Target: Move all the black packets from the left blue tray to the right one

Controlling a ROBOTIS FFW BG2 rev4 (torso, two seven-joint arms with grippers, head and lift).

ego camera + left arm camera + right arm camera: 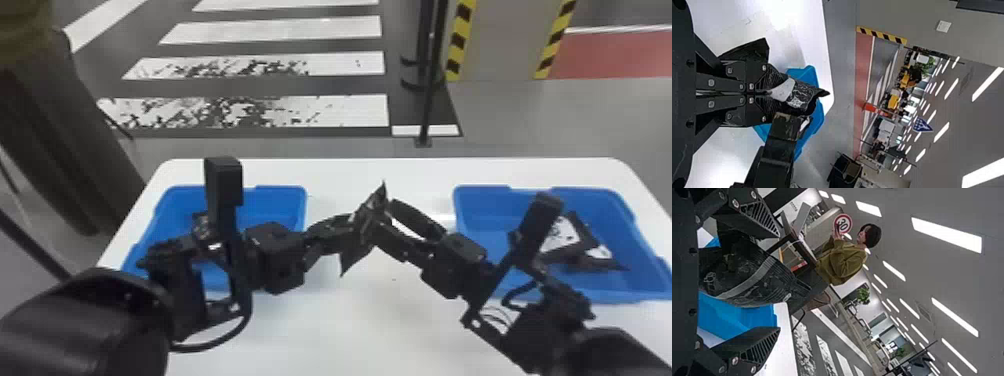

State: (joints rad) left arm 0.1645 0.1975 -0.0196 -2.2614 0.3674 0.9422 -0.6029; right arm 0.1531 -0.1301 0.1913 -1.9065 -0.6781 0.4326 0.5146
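Note:
In the head view, my left gripper (352, 227) is between the trays, shut on a black packet (369, 220). My right gripper (384, 216) stands open at the packet's other side, a finger on either side of it. The left wrist view has my left gripper (766, 93) pinching the crumpled packet (799, 94). In the right wrist view the packet (750, 276) lies between the spread fingers of my right gripper (779, 282). The left blue tray (280, 191) is partly behind my left arm. Black-and-white packets (582, 242) lie in the right blue tray (482, 190).
Both trays stand on a white table (380, 172), whose far edge runs behind them. The arms' camera mounts rise over the trays. Beyond the table, a dark pole (427, 100) stands on the floor.

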